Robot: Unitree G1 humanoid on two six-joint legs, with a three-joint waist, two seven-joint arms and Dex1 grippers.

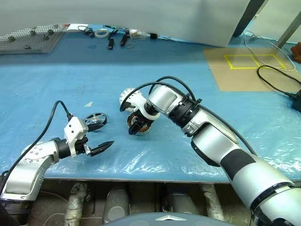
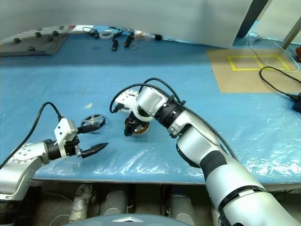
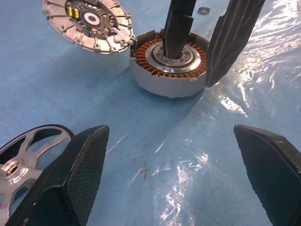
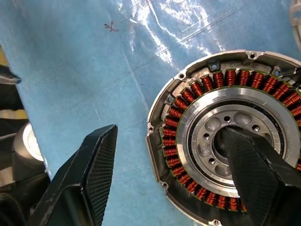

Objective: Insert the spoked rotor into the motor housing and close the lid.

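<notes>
The motor housing (image 4: 171, 141) lies open side up on the blue mat, its copper windings ringing a silver hub. My right gripper (image 1: 138, 127) points down over it, open: one finger stands in the hub, the other outside the shell wall, apart from it. The lid (image 3: 89, 21), segmented face up, rests against the housing's far side and is partly hidden behind my right wrist in the eye views. The spoked rotor (image 1: 96, 120) lies flat to the housing's left. My left gripper (image 1: 102, 134) hovers just in front of the rotor, open, nothing between its fingers (image 3: 80, 169).
A grey perforated board (image 1: 28, 37), a tape roll (image 1: 101, 33) and small tools lie along the table's back edge. A cardboard sheet with a yellow taped square (image 1: 249, 66) and a black cable (image 1: 277, 80) sit at back right. Clear plastic film (image 1: 155, 157) covers the front.
</notes>
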